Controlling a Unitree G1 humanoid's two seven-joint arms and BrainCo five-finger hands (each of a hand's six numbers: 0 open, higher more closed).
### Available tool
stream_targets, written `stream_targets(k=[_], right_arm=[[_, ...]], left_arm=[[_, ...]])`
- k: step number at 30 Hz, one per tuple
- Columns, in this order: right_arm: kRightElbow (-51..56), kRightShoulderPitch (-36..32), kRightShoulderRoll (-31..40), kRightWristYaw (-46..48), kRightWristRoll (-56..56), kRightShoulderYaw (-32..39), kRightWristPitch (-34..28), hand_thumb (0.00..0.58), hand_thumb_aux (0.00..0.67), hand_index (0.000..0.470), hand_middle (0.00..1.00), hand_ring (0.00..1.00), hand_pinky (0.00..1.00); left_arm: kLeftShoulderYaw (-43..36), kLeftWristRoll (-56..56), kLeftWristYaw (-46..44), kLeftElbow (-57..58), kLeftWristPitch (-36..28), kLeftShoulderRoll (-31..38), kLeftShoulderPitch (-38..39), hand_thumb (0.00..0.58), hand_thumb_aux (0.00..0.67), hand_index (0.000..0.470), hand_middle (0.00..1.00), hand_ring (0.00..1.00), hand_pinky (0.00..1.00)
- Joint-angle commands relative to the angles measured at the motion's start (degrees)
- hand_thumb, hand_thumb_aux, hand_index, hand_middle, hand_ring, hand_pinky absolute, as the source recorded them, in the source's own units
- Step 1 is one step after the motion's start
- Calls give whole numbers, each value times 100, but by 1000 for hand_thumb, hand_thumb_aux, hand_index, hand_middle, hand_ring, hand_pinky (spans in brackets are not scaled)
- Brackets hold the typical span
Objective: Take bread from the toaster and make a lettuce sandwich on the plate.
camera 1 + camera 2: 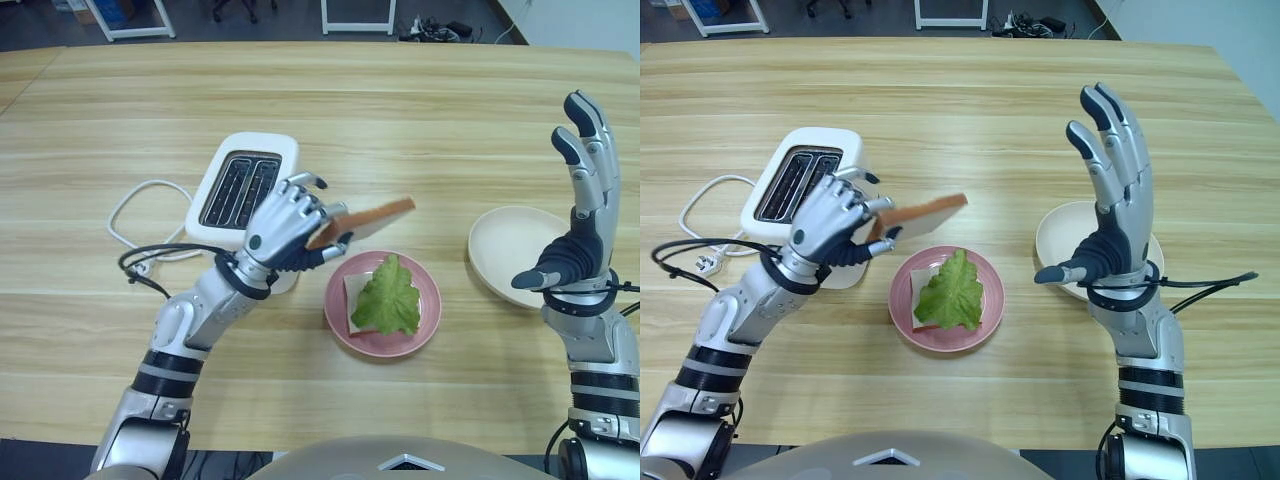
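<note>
Between toaster and pink plate, the left hand is clutching a tilted toast slice in curled fingers, likely needing to level and centre it over the lettuce on the bottom slice, while the right hand is hovering spread and empty.

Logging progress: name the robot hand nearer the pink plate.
Left. The left robot hand, holding a bread slice, is by the upper-left rim of the pink plate; the right robot hand stands far right, beside the cream plate.
</note>
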State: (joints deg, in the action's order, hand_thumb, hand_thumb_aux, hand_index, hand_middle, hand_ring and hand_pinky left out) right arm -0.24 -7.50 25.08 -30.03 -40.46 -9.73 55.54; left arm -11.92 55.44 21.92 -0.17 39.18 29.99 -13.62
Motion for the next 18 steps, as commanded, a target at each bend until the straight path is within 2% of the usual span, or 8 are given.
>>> stream_targets(k=[1, 8, 18], right_arm=[[287, -56, 208, 367, 96, 326, 138, 0, 0, 0, 0, 0, 0], [1022, 77, 707, 1207, 24, 1072, 450, 0, 0, 0, 0, 0, 0], [1320, 90, 951, 1609, -22, 1348, 406, 0, 0, 0, 0, 0, 0]], left_arm=[[-435, 787, 865, 499, 231, 148, -294, 580, 670, 470, 1000, 1000, 1000], [-1047, 1794, 2285, 865, 30, 229, -598, 580, 670, 470, 1000, 1000, 1000], [-1745, 2189, 3140, 1077, -230, 310, -759, 580, 670, 470, 1000, 1000, 1000]])
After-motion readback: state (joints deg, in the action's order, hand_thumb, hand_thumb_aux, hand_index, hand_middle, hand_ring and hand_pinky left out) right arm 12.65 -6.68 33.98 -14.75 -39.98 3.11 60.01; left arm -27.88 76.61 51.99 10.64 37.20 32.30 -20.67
